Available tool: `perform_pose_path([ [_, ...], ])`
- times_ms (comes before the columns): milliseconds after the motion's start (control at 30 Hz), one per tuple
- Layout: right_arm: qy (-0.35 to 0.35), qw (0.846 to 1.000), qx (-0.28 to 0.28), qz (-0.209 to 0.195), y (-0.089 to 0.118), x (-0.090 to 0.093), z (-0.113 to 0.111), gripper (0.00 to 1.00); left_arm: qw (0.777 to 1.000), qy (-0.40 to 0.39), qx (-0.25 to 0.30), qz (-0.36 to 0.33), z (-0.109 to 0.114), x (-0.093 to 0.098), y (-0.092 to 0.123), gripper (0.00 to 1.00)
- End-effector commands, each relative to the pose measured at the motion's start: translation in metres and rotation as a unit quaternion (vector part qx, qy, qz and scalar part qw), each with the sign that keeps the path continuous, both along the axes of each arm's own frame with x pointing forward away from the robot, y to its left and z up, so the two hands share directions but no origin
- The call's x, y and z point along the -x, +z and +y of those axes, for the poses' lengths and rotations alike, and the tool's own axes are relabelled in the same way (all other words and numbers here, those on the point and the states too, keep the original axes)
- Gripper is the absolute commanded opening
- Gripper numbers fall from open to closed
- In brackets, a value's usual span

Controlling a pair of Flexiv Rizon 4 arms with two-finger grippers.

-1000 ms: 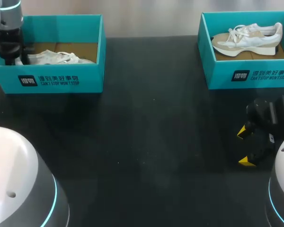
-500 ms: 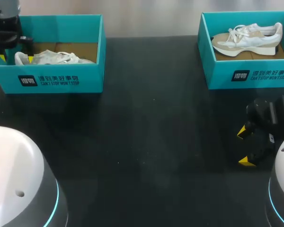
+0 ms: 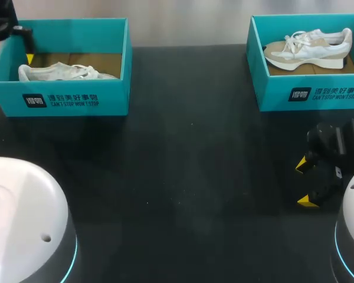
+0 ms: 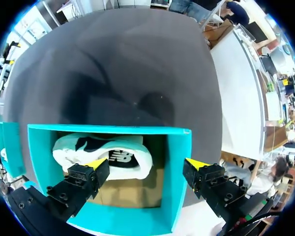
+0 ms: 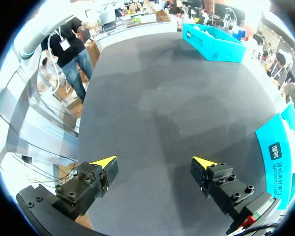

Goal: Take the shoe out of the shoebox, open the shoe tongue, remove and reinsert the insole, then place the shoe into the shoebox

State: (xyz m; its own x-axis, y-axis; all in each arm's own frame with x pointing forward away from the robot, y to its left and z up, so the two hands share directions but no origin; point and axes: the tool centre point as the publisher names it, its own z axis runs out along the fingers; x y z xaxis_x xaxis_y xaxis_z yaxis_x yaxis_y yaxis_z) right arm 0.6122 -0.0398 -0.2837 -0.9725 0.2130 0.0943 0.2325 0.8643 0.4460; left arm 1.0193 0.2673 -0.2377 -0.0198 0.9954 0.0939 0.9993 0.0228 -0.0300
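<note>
A white shoe lies in the teal shoebox at the table's back left. My left gripper hangs above that box's left end, mostly cut off by the view's edge. In the left wrist view the left gripper is open above the box. The shoe lies below, beside one finger, untouched. A second shoebox at the back right holds a beige and white shoe. My right gripper stands open near the table's right edge, with only bare tabletop between its fingers.
The dark tabletop stretches between the two boxes. In the right wrist view the left box shows far ahead and the right box's wall close beside the gripper.
My left gripper opened off the shoe's heel and rose up and back out of the left box, leaving the shoe inside. The right arm has not moved.
</note>
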Motion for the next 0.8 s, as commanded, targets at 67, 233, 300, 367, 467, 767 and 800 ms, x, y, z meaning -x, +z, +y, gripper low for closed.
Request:
perform_pose_path([
  [67,0.0,1.0,0.002,0.0,0.0,0.0,0.001,1.0,1.0,-0.003,0.005,-0.012,0.001,0.02,0.039,1.0],
  [233,0.0,1.0,0.002,0.0,0.0,0.0,0.001,1.0,1.0,-0.006,0.004,-0.015,-0.002,0.025,0.051,1.0],
  [300,0.0,1.0,0.002,0.0,0.0,0.0,0.001,1.0,1.0,-0.009,0.005,-0.015,-0.003,0.028,0.053,1.0],
  [367,0.0,1.0,0.002,0.0,0.0,0.0,0.001,1.0,1.0,-0.011,0.007,-0.013,-0.004,0.03,0.055,1.0],
  [467,0.0,1.0,0.002,0.0,0.0,0.0,0.001,1.0,1.0,-0.013,0.014,-0.011,-0.005,0.034,0.061,1.0],
  [767,-0.055,0.998,0.031,-0.003,0.033,-0.032,-0.011,1.0,1.0,-0.015,0.019,-0.011,-0.006,0.035,0.063,1.0],
  [800,-0.065,0.997,0.037,-0.001,0.04,-0.039,-0.013,1.0,1.0,-0.015,0.019,-0.011,-0.006,0.035,0.063,1.0],
])
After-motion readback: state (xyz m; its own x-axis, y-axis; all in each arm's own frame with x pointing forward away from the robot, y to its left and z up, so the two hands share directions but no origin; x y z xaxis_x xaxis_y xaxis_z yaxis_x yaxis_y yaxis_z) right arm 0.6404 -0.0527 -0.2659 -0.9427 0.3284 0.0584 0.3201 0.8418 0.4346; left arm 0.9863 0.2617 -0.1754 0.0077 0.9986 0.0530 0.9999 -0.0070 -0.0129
